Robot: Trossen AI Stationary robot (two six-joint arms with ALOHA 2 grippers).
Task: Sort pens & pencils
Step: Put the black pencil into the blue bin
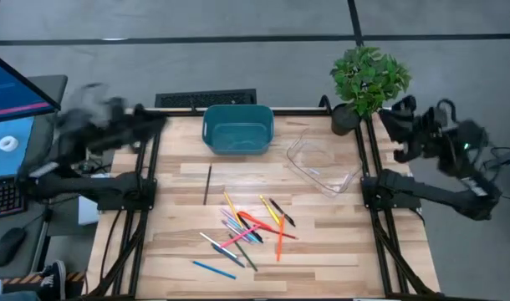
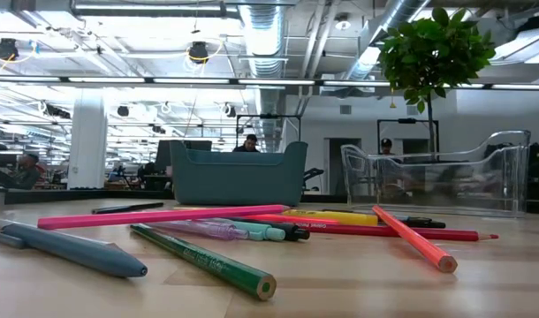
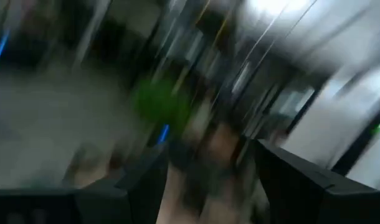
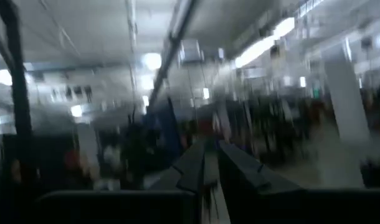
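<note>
The pens and pencils [image 1: 248, 227] lie loose in a heap on the wooden table's near middle, and the low view shows them up close [image 2: 243, 231]. One dark pencil [image 1: 208, 184] lies apart toward the bin, and a blue pen [image 1: 214, 269] lies near the front edge. My left gripper [image 1: 150, 119] is raised over the table's far left corner, blurred; its wrist view shows it open [image 3: 209, 180] and empty. My right gripper [image 1: 397, 117] hovers off the far right corner beside the plant; its fingers are slightly open and hold nothing [image 4: 210, 165]. Neither gripper shows in the low view.
A teal bin [image 1: 238, 130] stands at the far middle of the table, with a clear plastic tray [image 1: 322, 163] to its right. A potted plant [image 1: 368, 79] sits at the far right corner. A keyboard [image 1: 206, 99] lies behind the bin. Monitors stand off the left side.
</note>
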